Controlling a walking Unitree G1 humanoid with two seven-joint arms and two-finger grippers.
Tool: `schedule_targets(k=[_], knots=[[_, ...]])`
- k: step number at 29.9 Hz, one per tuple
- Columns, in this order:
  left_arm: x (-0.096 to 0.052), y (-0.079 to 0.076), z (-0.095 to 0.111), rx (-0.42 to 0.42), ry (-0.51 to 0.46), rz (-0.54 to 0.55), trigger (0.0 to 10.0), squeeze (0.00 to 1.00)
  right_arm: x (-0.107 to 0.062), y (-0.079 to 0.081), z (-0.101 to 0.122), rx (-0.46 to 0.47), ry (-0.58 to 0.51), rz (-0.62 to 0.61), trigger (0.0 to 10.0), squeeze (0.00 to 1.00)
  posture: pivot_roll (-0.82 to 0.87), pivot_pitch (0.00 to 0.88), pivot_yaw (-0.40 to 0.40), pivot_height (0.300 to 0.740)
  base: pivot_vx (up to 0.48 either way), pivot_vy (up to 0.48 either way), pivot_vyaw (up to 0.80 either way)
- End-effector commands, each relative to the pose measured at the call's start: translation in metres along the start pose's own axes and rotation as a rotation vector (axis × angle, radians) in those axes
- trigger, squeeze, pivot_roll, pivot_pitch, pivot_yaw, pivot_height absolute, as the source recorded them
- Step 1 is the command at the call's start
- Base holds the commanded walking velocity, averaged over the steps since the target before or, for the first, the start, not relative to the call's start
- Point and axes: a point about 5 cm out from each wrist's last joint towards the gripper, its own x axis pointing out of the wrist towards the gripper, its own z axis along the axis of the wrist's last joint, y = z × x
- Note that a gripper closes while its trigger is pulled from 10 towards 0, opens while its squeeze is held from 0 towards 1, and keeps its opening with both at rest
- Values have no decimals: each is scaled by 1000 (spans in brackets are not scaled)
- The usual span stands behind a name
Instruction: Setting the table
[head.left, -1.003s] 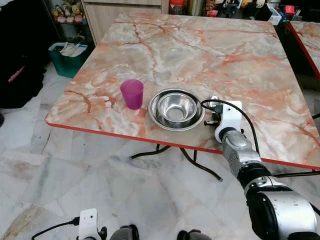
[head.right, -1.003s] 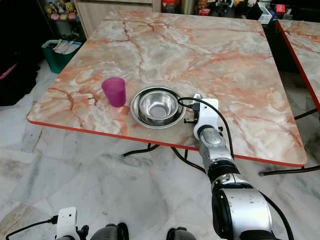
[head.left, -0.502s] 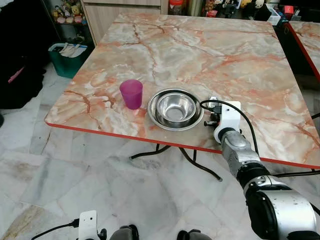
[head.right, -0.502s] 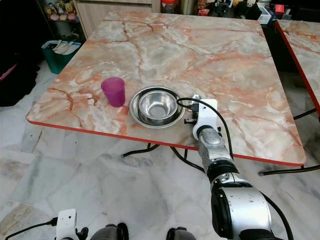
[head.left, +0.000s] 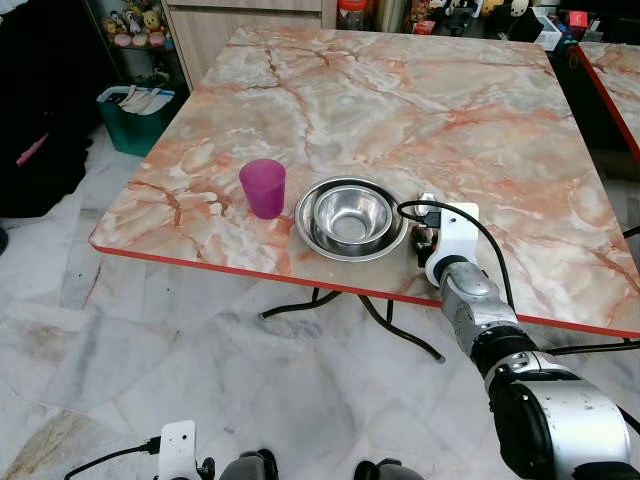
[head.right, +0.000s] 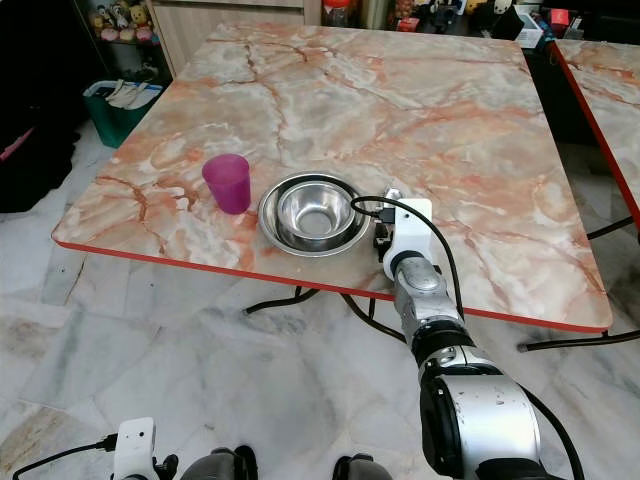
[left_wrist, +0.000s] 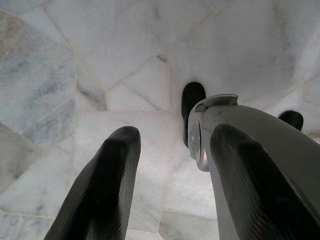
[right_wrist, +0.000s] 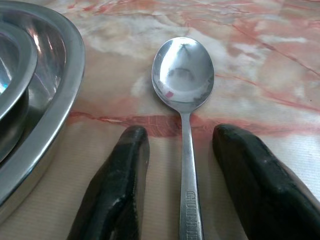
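Note:
A purple cup (head.left: 263, 187) stands near the front edge of the marble table (head.left: 450, 110). To its right a steel bowl (head.left: 351, 216) sits inside a shallow steel plate (head.left: 303, 222). A steel spoon (right_wrist: 183, 75) lies flat on the table just right of the plate, bowl end pointing away from me. My right gripper (right_wrist: 181, 132) is low over the table, open, one black finger on each side of the spoon's handle and apart from it. In the head view the right gripper (head.left: 424, 238) sits beside the plate's right rim. My left gripper (left_wrist: 175, 132) hangs open above the floor.
The table's red front edge (head.left: 250, 268) runs close below the plate. A second table (head.left: 615, 60) stands at the right, with a dark gap between. A teal bin (head.left: 135, 110) and a wooden cabinet (head.left: 250, 25) are at the far left. The floor is marble tile.
My right wrist has edged slightly left, toward the plate and spoon. Cup, bowl and plate have stayed put.

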Motion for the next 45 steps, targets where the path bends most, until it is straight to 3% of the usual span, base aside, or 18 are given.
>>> schedule_targets(k=[1,2,11,17,23,31,41,45], knots=[[-2,2,-14,5,57,-5,10000,0,0,1,-3,-2,8,-1,10000,737,35,191,-6,711,0,0,0],[-2,1,-14,6,59,-7,10000,0,-1,1,0,1,-20,2,10000,0,35,192,-6,711,0,0,0],[-3,0,-15,5,64,-14,10000,0,-2,-1,18,31,-178,-25,10000,0,32,189,-5,711,0,0,0],[-3,-1,-16,6,65,-21,10000,0,-5,-2,20,49,-229,-45,10000,0,31,186,-5,711,0,0,0],[-3,1,-14,42,52,-5,10000,0,-12,-10,26,36,-332,-92,10000,0,33,185,-6,711,0,0,0],[-2,1,-12,51,44,-8,10000,0,-19,-20,25,81,-385,-125,10000,0,17,162,3,711,0,-379,0],[-2,-2,-9,63,29,-9,10000,0,-26,-16,21,49,-424,-73,10000,0,15,146,-4,711,0,-364,0],[-2,-1,-10,69,30,-9,10000,0,-35,-16,24,14,-492,-60,10000,0,7,133,0,711,0,-360,0]])
